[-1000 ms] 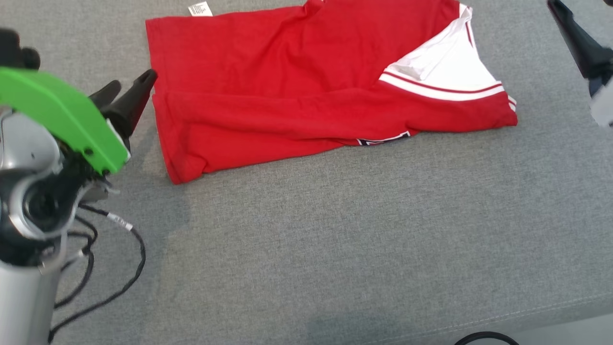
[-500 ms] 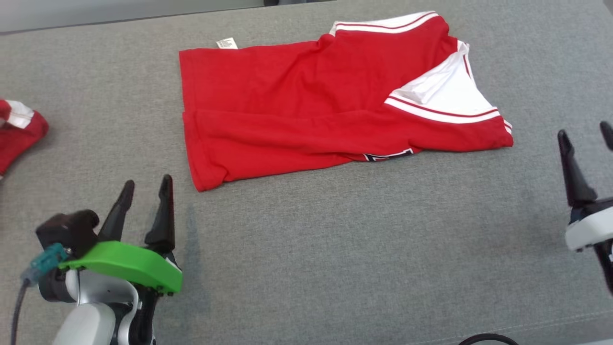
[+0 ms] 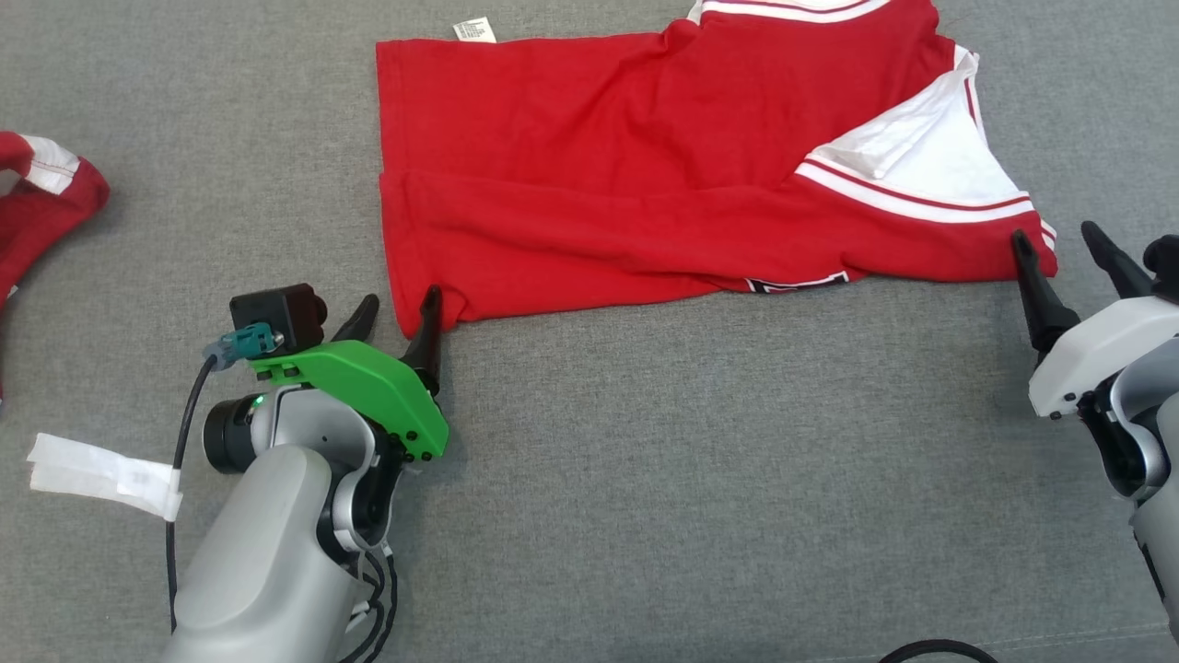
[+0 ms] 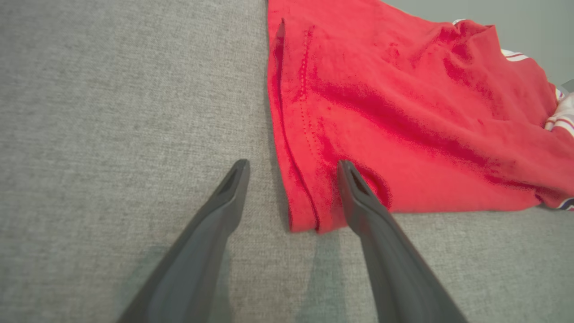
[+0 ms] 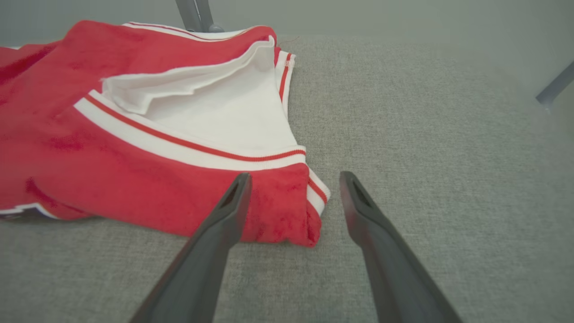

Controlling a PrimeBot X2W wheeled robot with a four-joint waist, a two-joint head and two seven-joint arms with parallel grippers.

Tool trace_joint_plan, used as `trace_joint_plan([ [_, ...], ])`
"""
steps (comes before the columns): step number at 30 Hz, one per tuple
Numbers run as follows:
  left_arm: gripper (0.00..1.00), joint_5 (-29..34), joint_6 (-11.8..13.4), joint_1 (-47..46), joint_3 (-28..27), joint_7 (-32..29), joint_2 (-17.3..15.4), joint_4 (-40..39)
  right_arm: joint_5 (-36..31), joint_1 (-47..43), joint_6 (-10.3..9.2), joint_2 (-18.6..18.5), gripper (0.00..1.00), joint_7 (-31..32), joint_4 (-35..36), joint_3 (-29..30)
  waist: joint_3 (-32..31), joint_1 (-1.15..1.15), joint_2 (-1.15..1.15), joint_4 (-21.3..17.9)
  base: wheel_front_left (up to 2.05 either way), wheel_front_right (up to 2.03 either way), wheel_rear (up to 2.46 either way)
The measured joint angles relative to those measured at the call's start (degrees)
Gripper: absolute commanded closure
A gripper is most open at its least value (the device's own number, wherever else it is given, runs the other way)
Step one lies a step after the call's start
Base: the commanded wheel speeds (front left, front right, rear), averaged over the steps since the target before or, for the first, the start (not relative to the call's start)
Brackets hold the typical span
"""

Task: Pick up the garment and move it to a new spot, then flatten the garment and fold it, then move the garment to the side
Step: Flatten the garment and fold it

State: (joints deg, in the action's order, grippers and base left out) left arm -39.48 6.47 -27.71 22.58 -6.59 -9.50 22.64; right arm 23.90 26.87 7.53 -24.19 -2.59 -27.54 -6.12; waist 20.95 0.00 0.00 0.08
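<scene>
The garment (image 3: 645,175) is a red shirt with white, red-striped trim, lying folded on the grey cloth surface (image 3: 700,479). My left gripper (image 3: 398,311) stands open at the shirt's near left corner (image 4: 305,211), one finger over the cloth's edge, the other on the grey surface. At the shirt's near right corner (image 5: 287,211) my right gripper (image 3: 1057,241) is open too, its fingers straddling the striped hem corner. Nothing is held by either gripper.
Another red and white piece of cloth (image 3: 41,212) lies at the far left edge. A strip of white tape (image 3: 101,474) is stuck to the cable near my left forearm. A dark cable (image 3: 935,652) shows at the bottom edge.
The head camera has shifted. Both grippers have come down to the shirt's near corners, left and right, and stay open.
</scene>
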Motion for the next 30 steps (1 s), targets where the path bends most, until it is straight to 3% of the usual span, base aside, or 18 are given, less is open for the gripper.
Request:
trace_joint_plan([
  [10, 0.0, -2.76, -1.81, -2.01, 0.15, -3.63, 0.24, 4.61, 2.99, 2.75, 0.0, -0.51, 0.0, 1.76, -7.02, -3.3, 0.67, 0.0, 0.0, 0.9, 0.0, 0.0, 0.0],
  [19, 0.03, -5.35, -3.55, -2.34, 0.48, -7.27, 1.25, 3.85, 6.21, 5.15, 0.0, -0.68, 0.0, 3.01, -10.04, -5.93, 0.85, 0.0, 0.0, 0.73, 0.0, 0.0, 0.0],
  [20, 0.06, -6.04, -3.72, -2.34, 0.53, -7.76, 1.47, 3.66, 6.56, 5.43, 0.0, -0.75, 0.0, 3.01, -10.28, -6.25, 0.88, 0.0, 0.0, 0.75, 0.0, 0.0, 0.0],
  [22, 0.25, -6.86, -3.91, -2.38, 0.6, -8.71, 1.78, 3.26, 7.11, 5.84, 0.0, -0.83, 0.0, 2.99, -10.77, -6.91, 0.9, 0.0, 0.0, 0.78, 0.0, 0.0, 0.0],
  [24, 0.52, -7.47, -3.98, -2.48, 0.71, -9.75, 2.18, 2.98, 7.76, 6.37, 0.0, -1.09, 0.03, 3.0, -11.1, -7.7, 1.0, 0.0, 0.0, 0.81, 0.0, 0.0, 0.0],
  [25, 0.58, -7.56, -4.05, -2.5, 0.93, -10.16, 2.25, 2.9, 8.08, 6.5, 0.0, -1.23, 0.2, 3.01, -11.24, -8.03, 1.04, 0.0, 0.0, 0.83, 0.0, 0.0, 0.0],
  [26, 0.82, -7.57, -4.32, -2.54, 1.23, -10.56, 2.26, 2.9, 8.48, 6.64, 0.0, -1.37, 0.58, 3.02, -11.4, -8.4, 1.05, 0.0, 0.0, 0.84, 0.0, 0.0, 0.0],
  [27, 1.0, -7.66, -4.63, -2.56, 1.52, -10.96, 2.27, 2.93, 8.91, 6.78, 0.0, -1.45, 0.77, 3.09, -11.52, -8.81, 1.05, 0.0, 0.0, 0.84, 0.0, 0.0, 0.0],
  [28, 1.0, -8.04, -4.97, -2.56, 1.56, -11.4, 2.31, 3.09, 9.45, 6.97, 0.0, -1.52, 1.0, 3.11, -11.63, -9.2, 1.04, 0.0, 0.0, 0.83, 0.0, 0.0, 0.0],
  [30, 1.0, -9.16, -5.53, -2.56, 1.27, -12.03, 2.38, 3.33, 10.54, 7.44, 0.01, -1.64, 1.0, 3.56, -11.74, -10.03, 1.0, 0.0, 0.0, 0.8, 0.0, 0.0, 0.0],
])
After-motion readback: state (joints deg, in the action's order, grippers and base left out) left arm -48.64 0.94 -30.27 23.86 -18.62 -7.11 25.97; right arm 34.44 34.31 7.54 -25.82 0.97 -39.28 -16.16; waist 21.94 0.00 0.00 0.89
